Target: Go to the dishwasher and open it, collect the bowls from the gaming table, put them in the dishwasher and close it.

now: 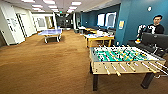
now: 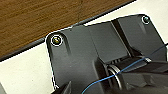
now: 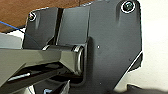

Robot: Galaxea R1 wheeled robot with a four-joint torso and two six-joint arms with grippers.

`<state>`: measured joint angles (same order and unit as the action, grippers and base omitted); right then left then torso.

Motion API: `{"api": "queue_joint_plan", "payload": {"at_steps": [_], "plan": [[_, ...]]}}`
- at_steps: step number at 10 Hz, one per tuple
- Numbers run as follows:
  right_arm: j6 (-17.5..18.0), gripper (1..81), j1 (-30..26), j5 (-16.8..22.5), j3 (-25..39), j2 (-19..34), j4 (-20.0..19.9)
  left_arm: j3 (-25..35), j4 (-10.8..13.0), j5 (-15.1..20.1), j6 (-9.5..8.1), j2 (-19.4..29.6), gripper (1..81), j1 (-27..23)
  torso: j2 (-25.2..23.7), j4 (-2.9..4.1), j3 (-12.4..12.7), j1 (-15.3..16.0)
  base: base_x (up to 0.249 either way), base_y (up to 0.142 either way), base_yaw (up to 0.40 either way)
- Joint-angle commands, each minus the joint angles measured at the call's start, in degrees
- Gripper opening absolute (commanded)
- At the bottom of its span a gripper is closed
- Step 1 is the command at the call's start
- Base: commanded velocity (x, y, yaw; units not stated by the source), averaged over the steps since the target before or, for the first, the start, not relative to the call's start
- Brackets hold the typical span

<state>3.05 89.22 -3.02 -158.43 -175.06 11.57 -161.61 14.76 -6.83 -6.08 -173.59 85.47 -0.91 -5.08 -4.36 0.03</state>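
Head view, left to right. Upper left: blue ping-pong table [image 1: 51,32] on brown carpet [image 1: 37,65], well apart from rest. Centre-right, far back: gaming table [image 1: 99,37], yellow-edged tabletop with coloured boxes, long axis running away from camera; bowls too small to tell; dishwasher unseen. Lower right, near: green foosball table [image 1: 122,58], standing between camera and gaming table's right side. Far right: seated person [image 1: 156,26] at monitor [image 1: 155,40]. Claw state, either arm: cannot tell. Neither arm judged nearer.
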Motion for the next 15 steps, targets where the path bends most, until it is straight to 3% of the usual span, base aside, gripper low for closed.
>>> {"api": "queue_joint_plan", "payload": {"at_steps": [1, 5, 15], "plan": [[-0.06, 81.1, -1.98, 3.02, 0.06, 0.03, 0.03, -0.2, -0.44, 2.61, -0.07, 0.44, 81.1, -2.36, 0.0, 0.0, 0.0, 0.0, 0.132, 0.0, 0.0], [-0.15, 81.1, -1.89, 3.02, 0.24, -0.05, 0.03, -0.2, -0.44, 2.61, -0.07, 0.53, 81.1, -2.28, 0.0, 0.0, 0.0, 0.02, 0.128, 0.0, 0.0], [-0.15, 81.1, -1.89, 3.02, 0.06, -0.05, 0.03, -0.2, -0.44, 2.61, -0.07, 0.44, 81.1, -2.19, -0.02, 0.0, 0.0, -0.03, 0.125, 0.056, 0.0]]}}
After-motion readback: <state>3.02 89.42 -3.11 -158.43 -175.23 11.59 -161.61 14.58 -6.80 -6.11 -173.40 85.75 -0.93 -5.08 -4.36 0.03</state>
